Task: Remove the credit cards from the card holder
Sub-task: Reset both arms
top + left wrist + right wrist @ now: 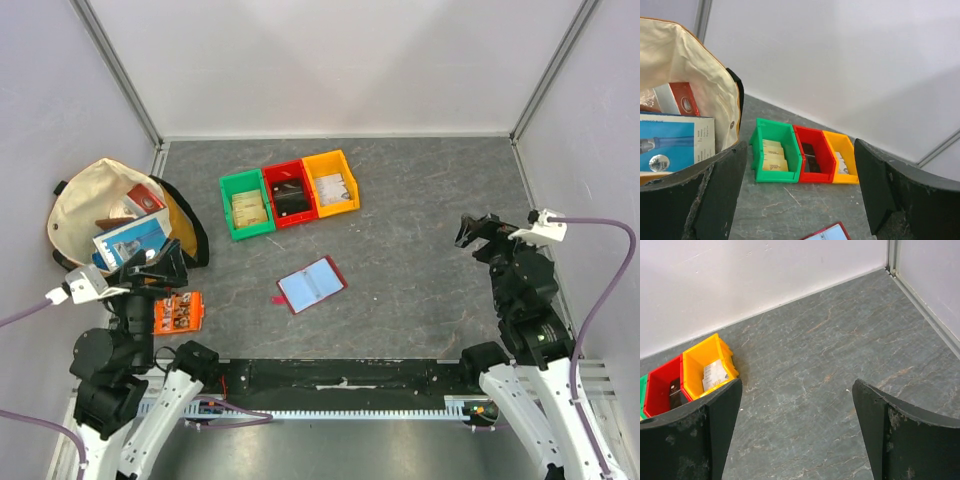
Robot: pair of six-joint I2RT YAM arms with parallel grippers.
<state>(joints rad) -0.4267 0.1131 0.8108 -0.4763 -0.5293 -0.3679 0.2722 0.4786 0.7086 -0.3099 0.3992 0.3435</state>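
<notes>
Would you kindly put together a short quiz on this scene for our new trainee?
1. True or false: the card holder lies open on the table.
2. Which bin stands between the other two? A green, B red, C yellow.
3. Fill in: the left fingers and the right fingers both stand ___, holding nothing.
Key: 1 true; 2 B, the red bin; 3 open.
</notes>
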